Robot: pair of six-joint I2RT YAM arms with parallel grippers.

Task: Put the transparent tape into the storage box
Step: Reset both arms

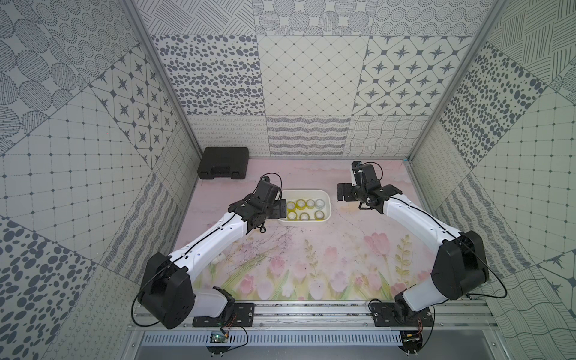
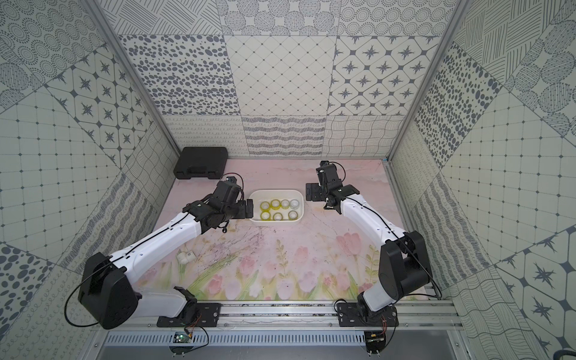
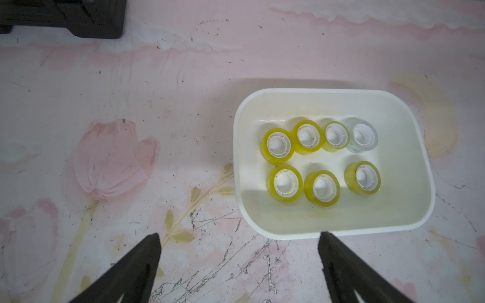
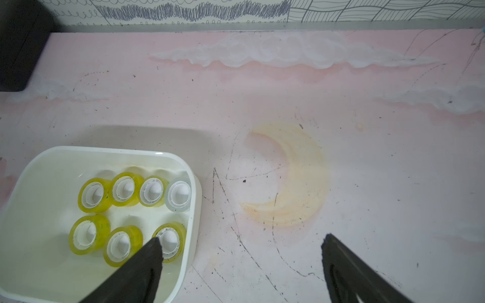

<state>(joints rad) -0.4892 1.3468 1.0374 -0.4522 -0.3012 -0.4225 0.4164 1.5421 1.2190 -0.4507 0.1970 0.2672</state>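
seven tape rings (image 3: 278,147) in storage box (image 3: 315,105), case (image 3: 63,15) cropped

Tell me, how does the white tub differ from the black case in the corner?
The white tub is open-topped and holds seven tape rolls; the black case is shut, its contents hidden. The tub sits mid-table; the case lies in the far left corner. Both are rounded rectangles resting on the pink mat.
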